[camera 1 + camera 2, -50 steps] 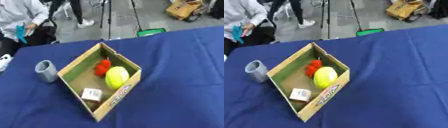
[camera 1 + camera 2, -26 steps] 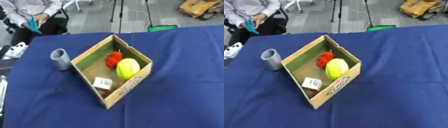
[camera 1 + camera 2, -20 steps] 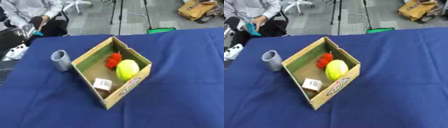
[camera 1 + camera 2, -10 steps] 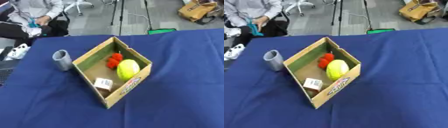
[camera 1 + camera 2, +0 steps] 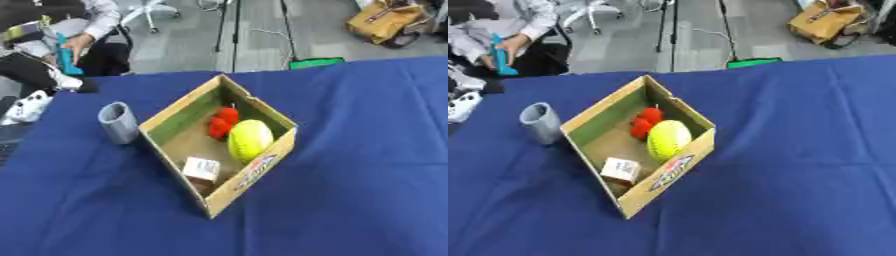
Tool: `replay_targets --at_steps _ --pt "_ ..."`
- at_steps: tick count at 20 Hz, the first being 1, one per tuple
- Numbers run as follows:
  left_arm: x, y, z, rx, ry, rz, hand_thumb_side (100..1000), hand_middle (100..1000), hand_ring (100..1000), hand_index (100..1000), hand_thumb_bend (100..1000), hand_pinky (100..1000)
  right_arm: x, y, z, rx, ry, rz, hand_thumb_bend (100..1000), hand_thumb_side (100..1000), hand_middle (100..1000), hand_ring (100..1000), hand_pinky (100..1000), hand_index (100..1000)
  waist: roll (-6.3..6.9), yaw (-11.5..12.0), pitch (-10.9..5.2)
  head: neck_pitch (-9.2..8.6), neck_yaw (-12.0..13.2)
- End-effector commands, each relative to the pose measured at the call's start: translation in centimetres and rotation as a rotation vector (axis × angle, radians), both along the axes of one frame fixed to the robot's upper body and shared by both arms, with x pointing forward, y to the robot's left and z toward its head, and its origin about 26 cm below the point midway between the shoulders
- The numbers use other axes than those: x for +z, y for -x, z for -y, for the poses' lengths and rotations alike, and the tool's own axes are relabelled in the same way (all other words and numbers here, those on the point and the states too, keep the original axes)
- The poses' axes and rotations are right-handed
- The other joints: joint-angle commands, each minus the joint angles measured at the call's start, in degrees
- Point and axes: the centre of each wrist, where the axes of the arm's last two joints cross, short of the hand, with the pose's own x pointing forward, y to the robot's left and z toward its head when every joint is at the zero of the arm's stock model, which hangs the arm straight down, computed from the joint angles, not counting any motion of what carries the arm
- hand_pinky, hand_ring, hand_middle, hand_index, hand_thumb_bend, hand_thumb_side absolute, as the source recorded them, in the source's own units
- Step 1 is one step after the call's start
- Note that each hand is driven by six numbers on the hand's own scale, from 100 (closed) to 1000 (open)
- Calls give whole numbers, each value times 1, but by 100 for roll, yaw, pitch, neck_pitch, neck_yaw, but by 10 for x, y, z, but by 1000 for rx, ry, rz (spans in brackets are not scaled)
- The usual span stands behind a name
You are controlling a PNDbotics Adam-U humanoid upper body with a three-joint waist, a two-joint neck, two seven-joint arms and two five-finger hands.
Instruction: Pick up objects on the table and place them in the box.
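Robot hand? You can see only the left one right now, at the top left edge, so you can't tell if the right one's fingers are spread or curled.

Look at the grey cup (image 5: 119,122). It stands up straight on the blue table (image 5: 350,150), just beside the left wall of the box (image 5: 249,177). It looks like the only thing not in the box yet, so it is likely your next pick. It sits on the left side of the table, so your left robot hand is probably the nearer one. The box is just to its right, so the carry would be short.

Inside the box you have a yellow ball (image 5: 249,140), something red (image 5: 220,123) touching it at the far end, and a small white carton (image 5: 202,168) near the front.
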Motion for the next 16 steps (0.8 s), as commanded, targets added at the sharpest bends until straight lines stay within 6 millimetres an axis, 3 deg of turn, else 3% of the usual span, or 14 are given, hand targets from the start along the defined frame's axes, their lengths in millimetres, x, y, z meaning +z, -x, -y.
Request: replay_targets --at_steps 1,10,16 --pt "16 -2 -6 40 -81 -32 668 1000 1000 1000 787 1000 6 3 -3 8 7 22 100 745 597 670 755 742 -10 -4 -93 -72 -29" --pt "12 -19 -3 79 -276 -176 617 1000 1000 1000 892 1000 5 2 -4 14 6 15 100 741 596 670 756 736 24 -39 -90 -112 -44" --pt "0 -30 -6 84 -254 -228 620 1000 1000 1000 919 967 4 2 -4 11 1 12 100 736 594 670 758 721 20 -43 -72 -139 -45"
